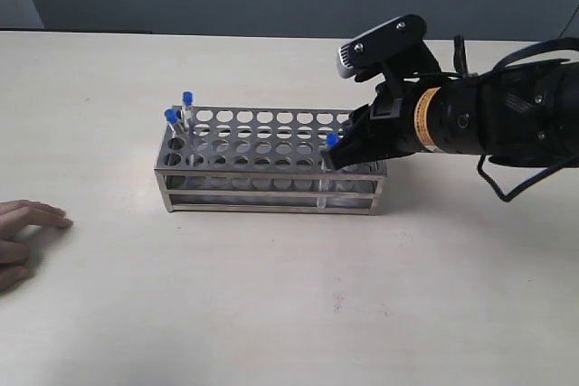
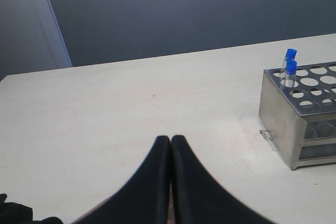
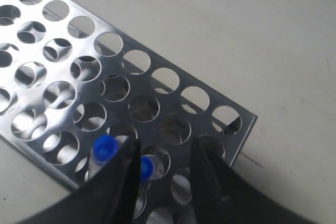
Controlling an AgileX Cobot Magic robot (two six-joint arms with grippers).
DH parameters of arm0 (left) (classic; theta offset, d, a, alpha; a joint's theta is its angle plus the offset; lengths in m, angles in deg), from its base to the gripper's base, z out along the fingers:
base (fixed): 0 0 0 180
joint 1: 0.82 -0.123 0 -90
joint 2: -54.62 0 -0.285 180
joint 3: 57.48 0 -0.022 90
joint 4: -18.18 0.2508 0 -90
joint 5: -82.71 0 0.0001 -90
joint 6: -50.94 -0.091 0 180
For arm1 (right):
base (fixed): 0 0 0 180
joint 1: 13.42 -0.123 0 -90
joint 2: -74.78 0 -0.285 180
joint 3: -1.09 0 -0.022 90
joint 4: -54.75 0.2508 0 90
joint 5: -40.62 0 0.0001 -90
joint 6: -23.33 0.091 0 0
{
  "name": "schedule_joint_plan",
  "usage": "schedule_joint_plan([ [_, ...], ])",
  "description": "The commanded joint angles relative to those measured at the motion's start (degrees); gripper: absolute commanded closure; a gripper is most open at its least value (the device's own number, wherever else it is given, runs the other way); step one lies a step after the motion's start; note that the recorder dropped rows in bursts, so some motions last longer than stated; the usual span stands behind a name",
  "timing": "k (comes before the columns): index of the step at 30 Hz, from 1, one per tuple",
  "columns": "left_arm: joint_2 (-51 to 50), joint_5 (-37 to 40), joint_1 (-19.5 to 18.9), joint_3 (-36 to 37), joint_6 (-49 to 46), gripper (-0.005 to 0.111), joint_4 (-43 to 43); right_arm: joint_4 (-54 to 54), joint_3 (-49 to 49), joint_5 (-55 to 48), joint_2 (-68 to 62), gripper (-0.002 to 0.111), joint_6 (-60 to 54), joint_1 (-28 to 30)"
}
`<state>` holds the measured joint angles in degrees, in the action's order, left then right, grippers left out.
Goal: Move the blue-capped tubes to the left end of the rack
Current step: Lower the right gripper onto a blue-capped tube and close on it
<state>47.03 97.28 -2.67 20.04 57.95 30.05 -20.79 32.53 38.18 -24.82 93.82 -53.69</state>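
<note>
The right hand (image 3: pixel 165 142) hangs over the right end of the rack (image 3: pixel 63 51). Its two dark fingers (image 3: pixel 118 187) are parted with a clear gap between them, and they clamp nothing. One blue-capped tube (image 3: pixel 144 167) stands in a hole between the fingers. Its cap is right against one finger and apart from the other. A second tube (image 3: pixel 105 147) stands in a neighbouring hole, just outside that same finger. Both sit by the rack's long front edge. In the exterior view only one of their blue caps shows, just beside the fingertips.

The left hand (image 2: pixel 170 141) has its fingers pressed together and holds nothing. It sits low over the bare desk (image 2: pixel 131 103), well apart from the rack. From there the rack's left end faces it, and the two other tubes (image 2: pixel 290 67) stand there, one close behind the other, their caps rising above the top plate.

At the left edge of the exterior view a person's fingers (image 1: pixel 27 232) rest on the desk, well apart from the rack.
</note>
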Motion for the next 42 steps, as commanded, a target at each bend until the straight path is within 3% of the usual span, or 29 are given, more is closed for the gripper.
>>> schedule_joint_plan([
  [1,-0.2,-0.5,0.2,-0.3,0.0,0.106,-0.3,-0.2,0.4,0.9,0.0,0.075,-0.1,0.3],
  [28,-0.2,-0.5,0.2,-0.3,0.0,0.106,-0.3,-2.6,-3.7,3.9,-9.2,0.075,-0.3,0.3],
  [42,-0.2,-0.5,0.2,-0.3,0.0,0.106,-0.3,1.8,-3.7,7.4,-9.2,0.075,-0.3,0.3],
])
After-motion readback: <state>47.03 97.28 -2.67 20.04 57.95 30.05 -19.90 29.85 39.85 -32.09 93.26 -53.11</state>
